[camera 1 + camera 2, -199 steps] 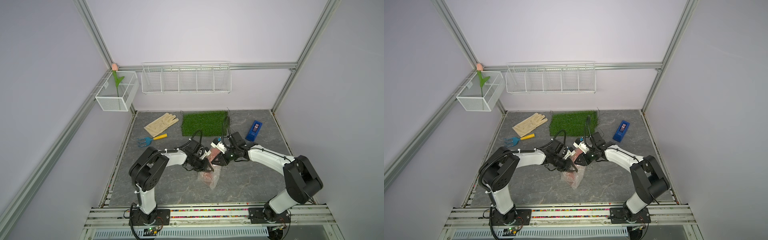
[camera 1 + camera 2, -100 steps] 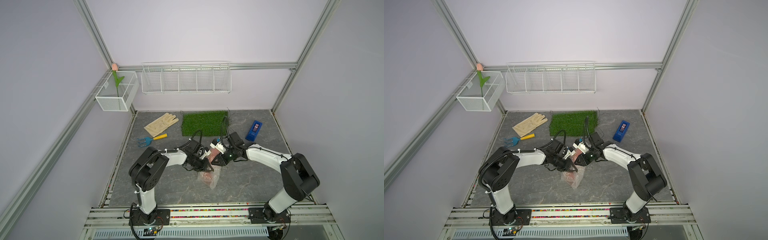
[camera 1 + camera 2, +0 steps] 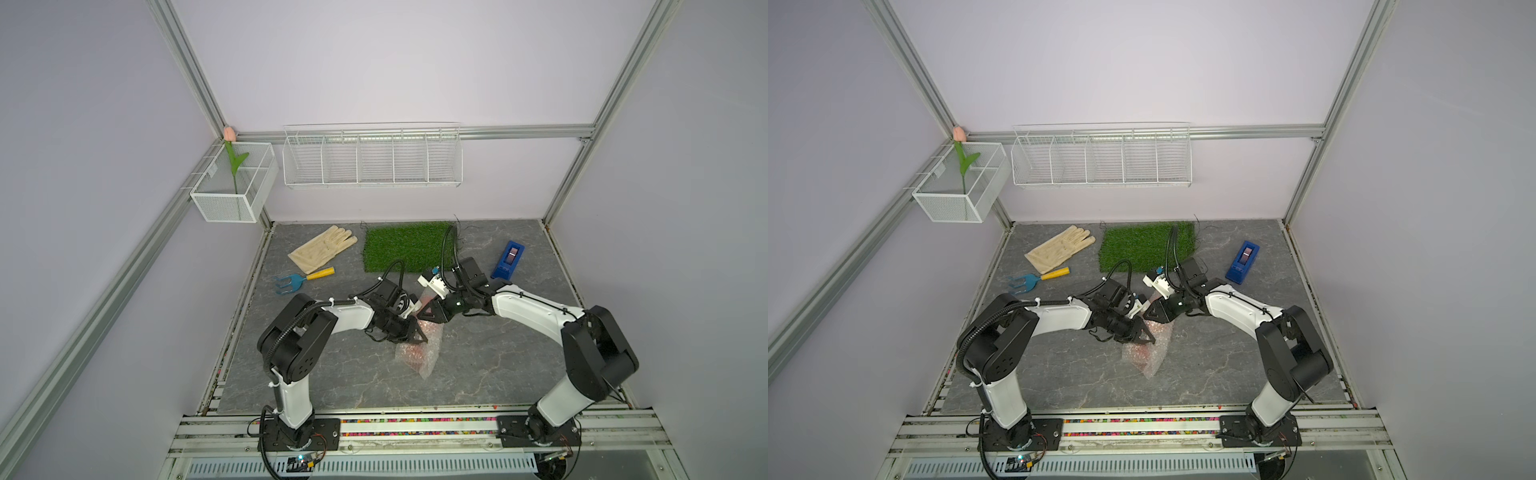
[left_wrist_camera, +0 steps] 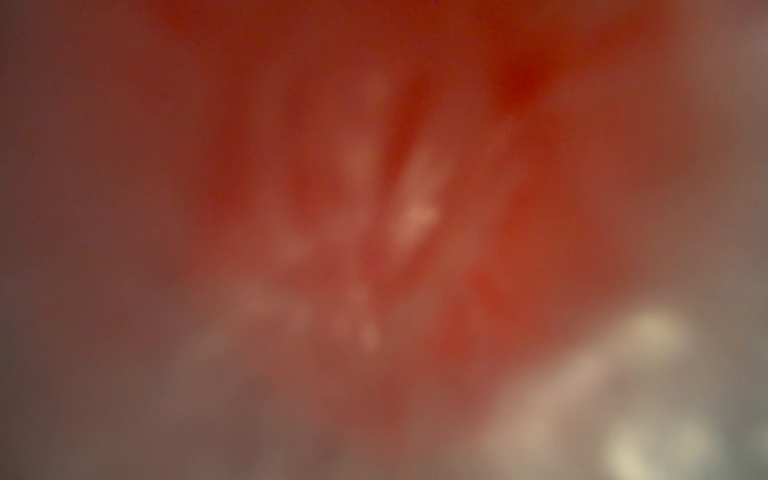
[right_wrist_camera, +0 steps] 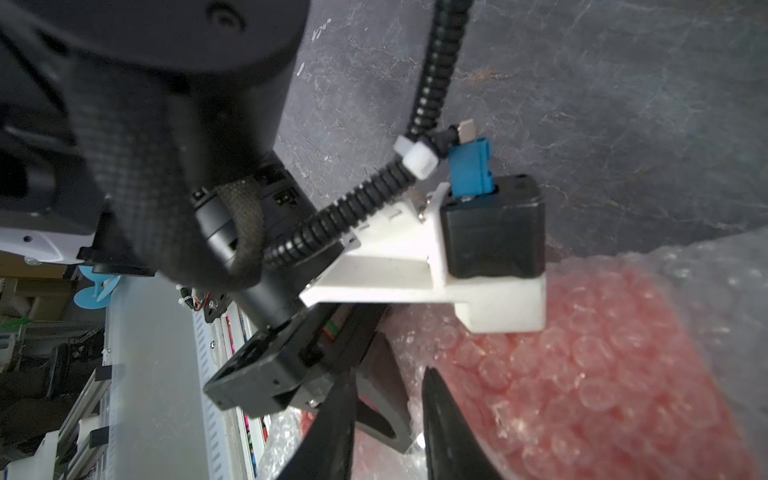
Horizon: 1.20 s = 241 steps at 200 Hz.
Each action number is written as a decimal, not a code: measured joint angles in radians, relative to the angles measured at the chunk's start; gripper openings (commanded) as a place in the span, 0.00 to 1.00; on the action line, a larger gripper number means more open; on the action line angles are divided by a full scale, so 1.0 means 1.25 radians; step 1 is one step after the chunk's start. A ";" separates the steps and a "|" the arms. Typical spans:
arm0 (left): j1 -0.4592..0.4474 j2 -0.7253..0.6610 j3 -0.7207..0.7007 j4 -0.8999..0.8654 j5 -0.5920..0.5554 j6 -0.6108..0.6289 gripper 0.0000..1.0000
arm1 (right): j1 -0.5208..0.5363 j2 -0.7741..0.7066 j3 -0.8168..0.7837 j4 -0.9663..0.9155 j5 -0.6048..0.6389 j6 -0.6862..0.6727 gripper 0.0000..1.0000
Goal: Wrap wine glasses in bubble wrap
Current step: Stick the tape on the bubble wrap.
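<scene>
- goblet (image 3: 412,352) lies mid-table (image 3: 478,374), rolled inside bubble wrap (image 3: 428,369)
- left fingers (image 3: 417,335) on the bundle; grip: can't tell, wrist view all red blur
- right fingers (image 5: 336,428) slightly apart at the wrap's edge; grip: can't tell

Both top views are bright and even, with soft light from overhead and only faint shadows under my arms on the grey tabletop (image 3: 478,374). The frame rails (image 3: 183,62) splay toward the corners from wide-lens stretch. My left wrist view is a pure red-orange smear with pale blobs in one corner and nothing sharp. The right wrist view is dimmer. The bubble wrap (image 5: 602,374) shows its bubbles with small glints, softening toward the edge, and my right fingers (image 5: 332,436) loom dark and blurred.
</scene>
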 measured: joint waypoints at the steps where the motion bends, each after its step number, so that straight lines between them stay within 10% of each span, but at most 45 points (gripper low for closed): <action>1: 0.000 0.000 0.000 0.000 0.000 0.000 0.19 | 0.000 0.001 0.000 0.000 0.000 0.001 0.31; 58: 0.000 -0.003 0.000 -0.002 -0.007 -0.002 0.25 | 0.000 0.045 0.014 0.016 0.006 0.025 0.31; 136: 0.001 -0.033 0.006 -0.042 -0.047 0.014 0.62 | -0.038 -0.047 -0.004 0.010 -0.009 0.049 0.31; 241: 0.005 -0.042 0.112 -0.117 -0.069 0.063 0.69 | -0.107 -0.142 -0.106 -0.042 0.009 0.059 0.29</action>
